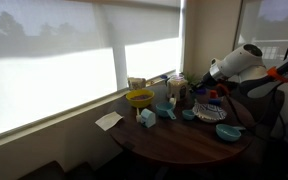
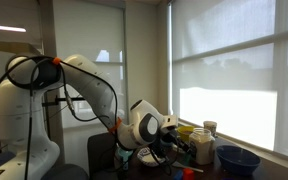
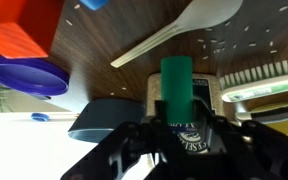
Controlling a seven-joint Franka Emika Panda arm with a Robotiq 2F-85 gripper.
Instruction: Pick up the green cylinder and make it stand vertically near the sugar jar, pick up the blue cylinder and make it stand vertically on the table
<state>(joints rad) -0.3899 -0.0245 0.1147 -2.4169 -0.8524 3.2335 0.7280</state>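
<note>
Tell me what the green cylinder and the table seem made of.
The green cylinder looks like painted wood or matte plastic: flat, even colour, no glare. I can't tell which. The table looks like wood or veneer: dark brown, visible grain streaks, slight sheen.

Wrist view: the only lettering I can find is one pale printed line on the dark label of a jar on the table, just below the green cylinder [image 3: 177,78] held between my fingers. The line is blurred and seems to stand upside down, so I can make out only a few letters. In an exterior view, the jars [image 2: 202,147] are too small and too dim for any label print to be read. No number, brand or sign is legible in any view.
</note>
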